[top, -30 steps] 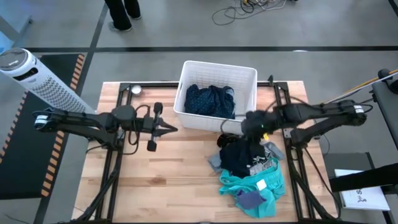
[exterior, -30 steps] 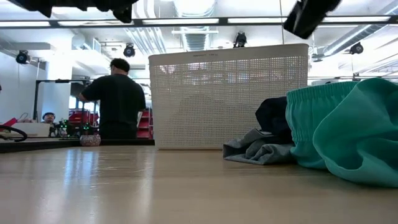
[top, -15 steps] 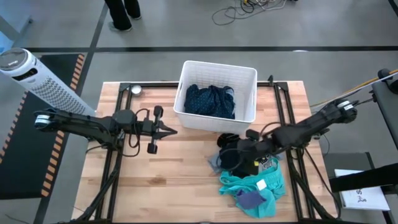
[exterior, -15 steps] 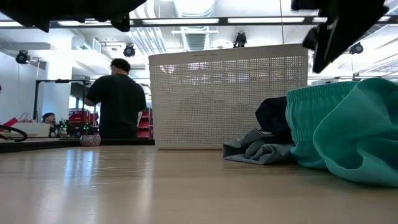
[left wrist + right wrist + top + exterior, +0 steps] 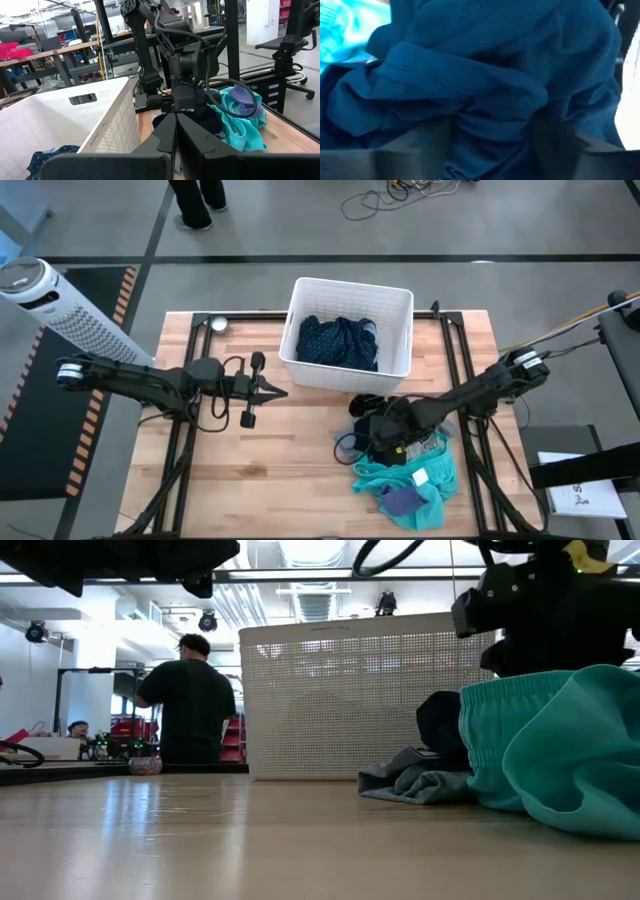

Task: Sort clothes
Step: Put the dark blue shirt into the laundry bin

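Your right gripper (image 5: 372, 432) has come down since a second ago: then it hung over the counter (image 5: 300, 470) just in front of the white basket (image 5: 398, 330), half a second ago it was lowering toward the heap, and now it is pressed into the dark garment (image 5: 378, 423) at the top of the pile. In the right wrist view the dark garment (image 5: 480, 75) fills most of the frame, with the fingers (image 5: 415, 145) spread apart and fabric bunched between them; you cannot yet see them pinched shut on it. In the low view the right arm's dark bulk has dropped from the upper edge to sit just above the teal garment (image 5: 560, 740).

The pile itself has not shifted. The teal garment (image 5: 410, 475) with its white label (image 5: 421, 477) lies nearest the counter's front edge, the small purple-blue piece (image 5: 403, 501) on top of it, and a grey garment (image 5: 346, 442) pokes out on the side toward your left arm. The navy patterned garment (image 5: 338, 340) rests inside the basket as before.

Your left gripper (image 5: 275, 390) waits where it was, above the counter just beside the basket's front corner, fingers (image 5: 170, 135) closed together on nothing.

A person (image 5: 188, 700) stands in the room beyond.
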